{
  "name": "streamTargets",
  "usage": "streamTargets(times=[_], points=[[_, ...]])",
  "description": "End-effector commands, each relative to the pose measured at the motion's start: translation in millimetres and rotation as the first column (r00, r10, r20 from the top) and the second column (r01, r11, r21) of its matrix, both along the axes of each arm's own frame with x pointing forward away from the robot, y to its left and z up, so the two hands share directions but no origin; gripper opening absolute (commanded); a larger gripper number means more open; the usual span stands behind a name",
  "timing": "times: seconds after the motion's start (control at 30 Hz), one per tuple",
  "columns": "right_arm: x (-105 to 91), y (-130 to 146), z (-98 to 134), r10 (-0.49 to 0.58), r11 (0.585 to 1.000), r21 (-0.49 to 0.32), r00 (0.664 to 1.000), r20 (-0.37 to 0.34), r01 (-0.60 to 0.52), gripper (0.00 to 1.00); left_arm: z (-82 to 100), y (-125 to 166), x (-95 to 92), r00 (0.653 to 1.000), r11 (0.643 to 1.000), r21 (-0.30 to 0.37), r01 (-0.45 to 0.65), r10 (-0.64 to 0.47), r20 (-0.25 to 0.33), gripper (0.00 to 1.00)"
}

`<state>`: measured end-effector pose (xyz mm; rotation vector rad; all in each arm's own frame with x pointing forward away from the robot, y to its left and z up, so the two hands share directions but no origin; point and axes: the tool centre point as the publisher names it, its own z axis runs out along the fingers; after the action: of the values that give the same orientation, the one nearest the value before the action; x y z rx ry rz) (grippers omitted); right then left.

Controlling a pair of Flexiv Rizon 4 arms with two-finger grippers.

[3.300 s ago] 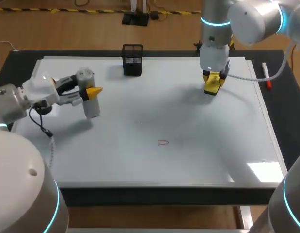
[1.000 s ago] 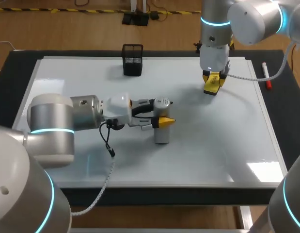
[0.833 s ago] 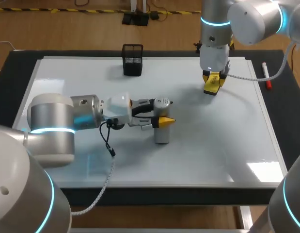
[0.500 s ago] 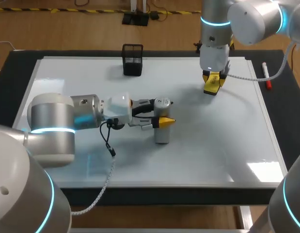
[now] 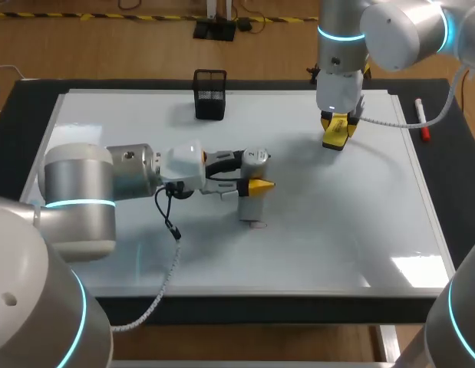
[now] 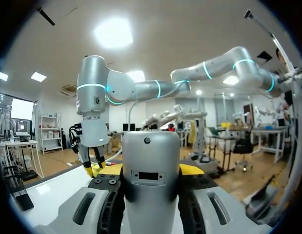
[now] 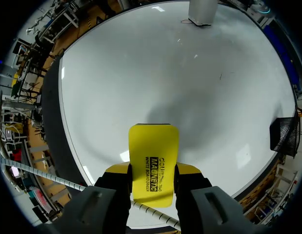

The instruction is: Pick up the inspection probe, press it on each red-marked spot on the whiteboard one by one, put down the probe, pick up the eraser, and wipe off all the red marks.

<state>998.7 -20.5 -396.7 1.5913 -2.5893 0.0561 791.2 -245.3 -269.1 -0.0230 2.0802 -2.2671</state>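
Note:
A silver cylindrical probe [image 5: 252, 187] stands upright over the whiteboard [image 5: 344, 222], and my left gripper [image 5: 255, 182] is shut on it from the side. In the left wrist view the probe [image 6: 151, 180] fills the space between the yellow tips. A small red oval mark [image 5: 258, 225] shows on the board just at the probe's lower end; whether they touch I cannot tell. My right gripper [image 5: 337, 127] hangs over the far right of the board, shut on a yellow eraser [image 5: 334, 135]. In the right wrist view the eraser [image 7: 154, 161] sticks out between the fingers, above bare board.
A black mesh holder [image 5: 209, 94] stands at the board's far edge, left of centre. A red-capped marker [image 5: 423, 123] lies on the dark mat right of the board. My right arm's white cable [image 5: 390, 123] trails over the far right corner.
Since the oldest frame my left arm carried the probe from the board's left side to the middle. In the last half second it shifted slightly left and up, uncovering the red mark. The right arm stayed still.

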Motion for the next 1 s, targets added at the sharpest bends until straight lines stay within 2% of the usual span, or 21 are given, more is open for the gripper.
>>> streamTargets(times=[0.03, 0.33, 0.73, 1.0], points=[[0.7, 0, 1, 0.002, 1.000, -0.003, 1.000, 0.000, -0.002, 0.00, 15.3, 19, 2.0, 1.000, 1.000, 0.019, 0.003, -0.003, -0.004, 0.00], [0.7, 0, 1, 0.002, 1.000, -0.003, 1.000, 0.000, -0.002, 0.00, 31.8, 68, 17.2, 0.999, 0.999, -0.003, -0.036, 0.036, 0.006, 0.00], [0.7, 0, 1, 0.002, 1.000, -0.003, 1.000, 0.000, -0.002, 0.00, 37.8, 164, 38.8, 0.991, 0.991, -0.020, -0.133, 0.133, 0.008, 0.00], [0.7, 0, 1, 0.002, 1.000, -0.003, 1.000, 0.000, -0.002, 0.00, 38.4, 227, 59.3, 0.982, 0.982, 0.008, -0.188, 0.188, 0.021, 0.00]])
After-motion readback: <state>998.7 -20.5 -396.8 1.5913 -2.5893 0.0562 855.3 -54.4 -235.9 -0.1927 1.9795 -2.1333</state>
